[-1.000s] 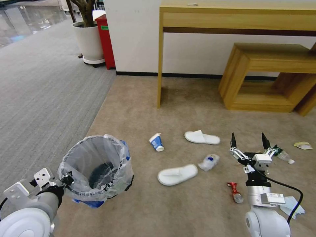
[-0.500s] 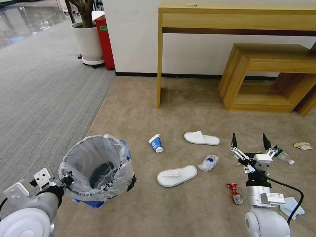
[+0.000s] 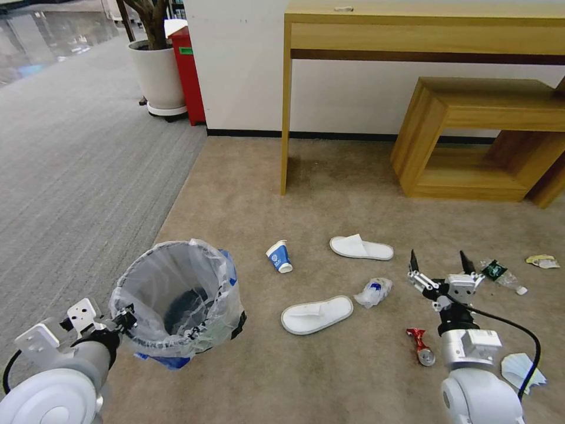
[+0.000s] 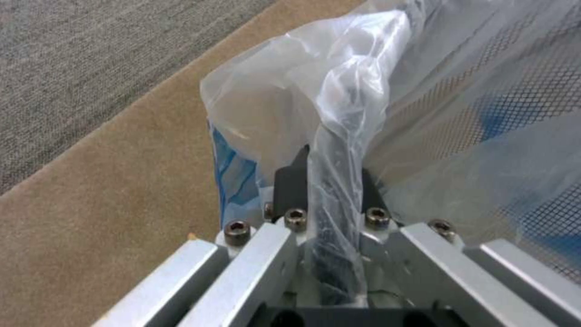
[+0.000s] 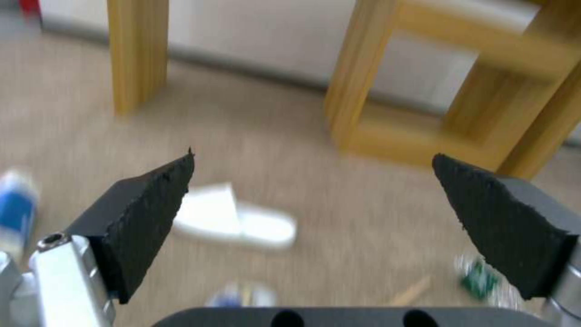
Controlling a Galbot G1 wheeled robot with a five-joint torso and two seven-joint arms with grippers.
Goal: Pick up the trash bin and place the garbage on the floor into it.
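The trash bin [image 3: 176, 300], black with a clear liner and blue edges, hangs at the lower left over the beige floor [image 3: 247, 194]. My left gripper [image 3: 126, 321] is shut on its rim [image 4: 330, 190], the liner pinched between the fingers. My right gripper [image 3: 438, 259] is open and hovers over the garbage. Two white slippers [image 3: 361, 247] [image 3: 316, 314], a blue-white cup [image 3: 279, 257], a crumpled wrapper [image 3: 374, 291], a crushed red can [image 3: 419, 344], a green-label bottle [image 3: 500, 274] and a pale blue mask [image 3: 521, 370] lie around it. In the right wrist view the open gripper [image 5: 313, 156] frames a slipper [image 5: 236, 222] and a wooden stick [image 5: 411, 290].
A wooden desk leg [image 3: 285, 118] and a low wooden shelf [image 3: 471, 135] stand against the far wall. A potted plant [image 3: 158, 76] and a red box [image 3: 188, 70] sit at the back left. Grey striped carpet [image 3: 70, 165] runs along the left. A yellowish scrap [image 3: 541, 259] lies far right.
My right gripper has come down and back a little toward me, still open. The bin has stayed almost in place in my left gripper.
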